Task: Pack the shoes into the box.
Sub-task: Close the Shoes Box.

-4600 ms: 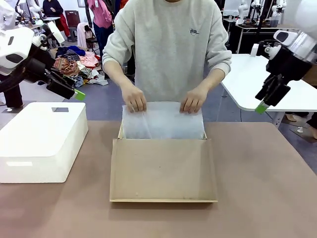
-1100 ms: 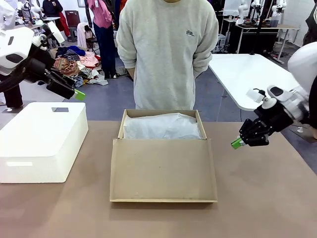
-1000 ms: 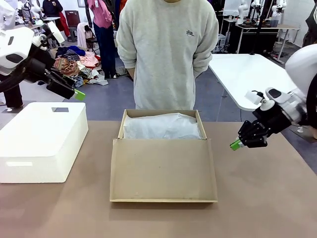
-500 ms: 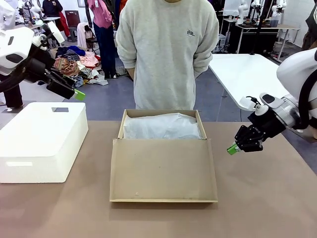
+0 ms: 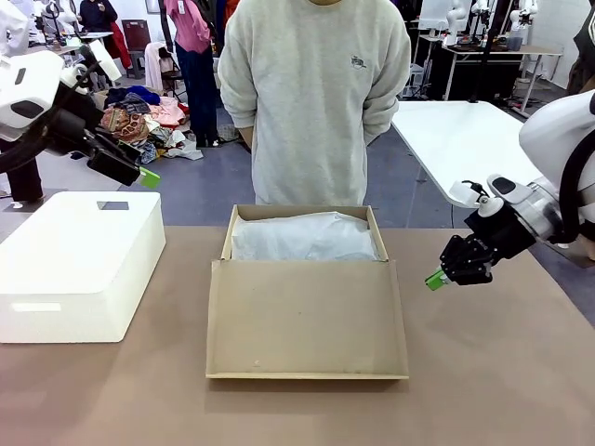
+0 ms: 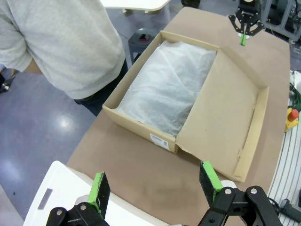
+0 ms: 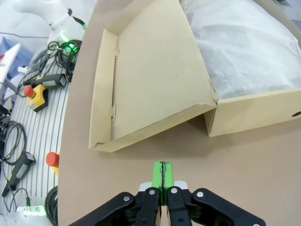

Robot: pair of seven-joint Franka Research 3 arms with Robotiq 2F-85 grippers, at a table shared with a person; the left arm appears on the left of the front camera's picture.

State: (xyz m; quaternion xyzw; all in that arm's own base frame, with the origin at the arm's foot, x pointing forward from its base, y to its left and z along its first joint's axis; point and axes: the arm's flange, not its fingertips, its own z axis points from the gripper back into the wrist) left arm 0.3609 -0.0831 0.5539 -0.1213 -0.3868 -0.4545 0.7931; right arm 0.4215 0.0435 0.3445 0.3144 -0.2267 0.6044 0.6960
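Lid flap is folded open at 6 o'clock of the box, hinged on its near wall and tilted down to the brown surface. The box sits mid-surface with white tissue paper covering the inside. There is a small white label on one end wall. White block is at 9 o'clock of the box, apart from it. Right tool is at 3 o'clock of the box, low over the surface and near the box's right corner without touching it. Its green pads are pressed together with nothing between them. Left tool hangs in the air over the block, at about 10 o'clock of the box, fingers spread wide and empty. Person stands at 12 o'clock behind the far edge.
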